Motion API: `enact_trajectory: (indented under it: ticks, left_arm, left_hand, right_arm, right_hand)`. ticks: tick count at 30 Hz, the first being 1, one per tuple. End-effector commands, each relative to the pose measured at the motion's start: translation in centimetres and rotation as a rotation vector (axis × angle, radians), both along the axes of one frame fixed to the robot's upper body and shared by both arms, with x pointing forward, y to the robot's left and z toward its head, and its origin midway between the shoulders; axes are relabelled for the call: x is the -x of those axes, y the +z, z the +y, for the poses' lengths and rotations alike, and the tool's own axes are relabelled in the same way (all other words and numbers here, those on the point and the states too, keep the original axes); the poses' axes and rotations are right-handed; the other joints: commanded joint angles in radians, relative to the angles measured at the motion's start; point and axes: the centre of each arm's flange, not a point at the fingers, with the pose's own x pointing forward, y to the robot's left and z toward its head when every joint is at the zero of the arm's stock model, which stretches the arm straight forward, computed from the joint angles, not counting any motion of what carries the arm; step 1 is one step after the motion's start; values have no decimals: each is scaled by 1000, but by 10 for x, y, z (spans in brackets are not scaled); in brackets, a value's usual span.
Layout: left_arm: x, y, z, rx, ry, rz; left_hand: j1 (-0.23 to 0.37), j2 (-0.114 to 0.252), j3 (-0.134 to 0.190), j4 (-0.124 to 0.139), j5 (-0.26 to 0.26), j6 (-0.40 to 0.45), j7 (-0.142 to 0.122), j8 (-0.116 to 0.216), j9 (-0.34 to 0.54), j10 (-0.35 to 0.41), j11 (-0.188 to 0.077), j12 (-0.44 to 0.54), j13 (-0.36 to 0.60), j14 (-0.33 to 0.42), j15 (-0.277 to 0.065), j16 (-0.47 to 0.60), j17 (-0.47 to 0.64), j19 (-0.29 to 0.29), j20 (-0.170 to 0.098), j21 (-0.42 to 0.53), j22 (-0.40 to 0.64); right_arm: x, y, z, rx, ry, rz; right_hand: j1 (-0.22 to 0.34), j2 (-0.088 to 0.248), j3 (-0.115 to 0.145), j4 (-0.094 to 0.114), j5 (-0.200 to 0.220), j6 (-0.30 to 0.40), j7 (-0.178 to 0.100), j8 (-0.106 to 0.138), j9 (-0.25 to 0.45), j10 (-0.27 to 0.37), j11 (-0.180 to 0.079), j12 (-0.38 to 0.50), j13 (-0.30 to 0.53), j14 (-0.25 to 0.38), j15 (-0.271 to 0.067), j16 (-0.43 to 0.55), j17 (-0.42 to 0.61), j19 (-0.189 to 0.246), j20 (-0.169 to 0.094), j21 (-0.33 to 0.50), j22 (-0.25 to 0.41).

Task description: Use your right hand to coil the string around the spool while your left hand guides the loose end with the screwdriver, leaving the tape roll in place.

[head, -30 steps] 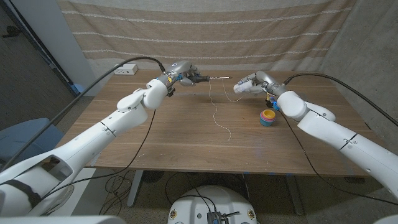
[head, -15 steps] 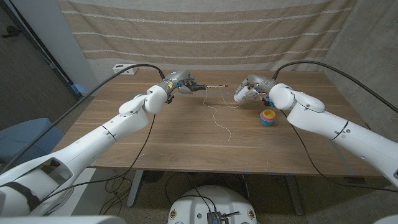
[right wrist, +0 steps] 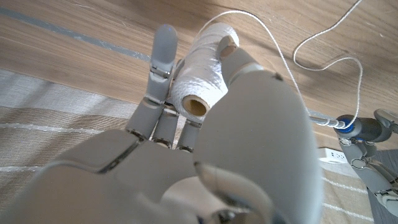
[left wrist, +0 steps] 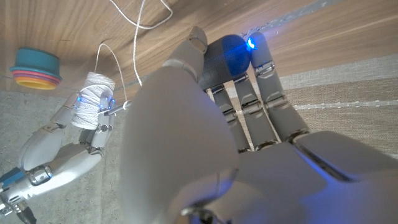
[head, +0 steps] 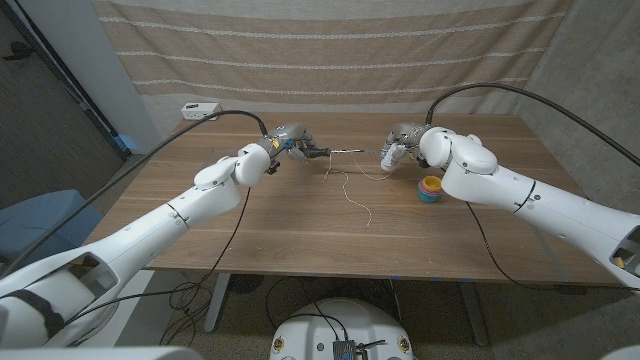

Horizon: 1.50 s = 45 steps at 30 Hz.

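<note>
My right hand [head: 400, 143] holds a spool [right wrist: 199, 65] wound with white string above the far middle of the table; the spool [left wrist: 94, 99] also shows in the left wrist view. My left hand [head: 285, 139] grips a black-handled screwdriver [left wrist: 225, 55] whose thin shaft [head: 342, 151] points toward the spool. White string [head: 350, 190] runs from the spool over the shaft and trails in loose loops down onto the table. A small multicoloured tape roll [head: 430, 187] sits on the table near my right forearm.
The wooden table [head: 280, 230] stretches toward me below the string. A white box [head: 200, 109] lies at the far left corner. A striped curtain [head: 330, 50] hangs behind the table.
My right hand has turned with the spool and shifted slightly left and down. My left hand and the screwdriver have moved a little nearer. The string has sagged lower over the shaft.
</note>
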Motion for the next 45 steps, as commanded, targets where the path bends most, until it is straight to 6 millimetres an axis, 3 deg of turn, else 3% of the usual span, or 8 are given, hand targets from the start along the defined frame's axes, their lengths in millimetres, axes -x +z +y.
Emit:
enact_trajectory:
  ticks: [1,7,12,20,27,31,36,45]
  left_arm:
    - [-10,-13,-7,-76,38,75]
    - [-13,-11,-9,-141,84,130]
    - [-11,-9,-13,-204,116,139]
    - [-6,-4,-16,-243,135,96]
    - [-2,2,-16,-258,153,59]
    - [2,7,-14,-261,159,38]
    - [9,15,-13,-256,161,1]
    - [20,23,-1,-123,96,-95]
  left_hand:
    - [126,147,26,19,8,84,77,-1,33,2,2,-3,0,146,-193,-1,-3,-1,-128,7,3]
    - [96,134,16,25,10,28,74,-19,42,-44,3,-25,-5,111,-198,-28,-22,-16,-122,3,0]
    - [26,132,-15,49,6,-78,50,-45,39,-112,-1,-54,-29,21,-194,-71,-40,-67,-82,-5,0]
    - [-157,64,-71,87,-3,-208,-19,-41,16,-272,-43,-68,-93,-194,-173,-187,-164,-219,8,-57,0]
    - [-242,43,-127,102,8,-317,-41,-46,-7,-404,-37,-68,-152,-412,-114,-193,-238,-434,116,-148,0]
    - [-283,38,-173,111,12,-396,-57,-51,-19,-463,-24,-63,-181,-503,-85,-186,-266,-523,157,-196,1]
    - [-320,29,-202,123,13,-400,-64,-42,-24,-474,-23,-57,-195,-529,-77,-182,-281,-552,166,-216,1]
    - [-352,77,-207,145,18,-431,-61,-45,-32,-493,-21,-54,-214,-534,-77,-169,-294,-550,171,-231,1]
  right_arm:
    - [-5,3,6,47,-90,86]
    - [-7,5,11,81,-120,132]
    - [-8,6,13,99,-144,150]
    - [-11,6,13,124,-196,202]
    - [-14,7,12,132,-244,259]
    - [-9,12,11,117,-249,237]
    - [6,21,9,72,-213,161]
    - [31,30,1,-16,-96,-54]
  right_hand:
    - [104,132,24,25,6,51,83,-2,5,186,123,-7,111,383,-280,-11,-9,-245,-139,-6,1]
    - [20,98,-8,54,3,14,80,-3,5,143,118,-33,101,340,-271,-30,-18,-261,-126,-21,-3]
    - [-156,32,-104,118,11,-64,47,-9,2,102,89,-62,84,230,-244,-59,-31,-240,-96,-52,-6]
    - [-327,-81,-260,177,86,-318,-37,-10,-6,-120,38,-148,82,-117,-211,-103,-40,-476,-39,-248,-5]
    - [-392,-145,-353,204,148,-444,-62,-7,-6,-265,29,-154,62,-341,-161,-115,-87,-592,24,-371,-5]
    - [-408,-148,-371,213,161,-457,-56,-3,-6,-284,41,-150,58,-372,-149,-110,-97,-603,48,-393,-5]
    - [-467,-141,-413,246,181,-344,-19,38,-5,-226,58,-120,47,-330,-139,-77,-118,-562,78,-418,-4]
    - [-504,-75,-414,280,191,-363,-3,21,-7,-221,82,-122,38,-338,-112,-73,-130,-526,113,-436,-4]
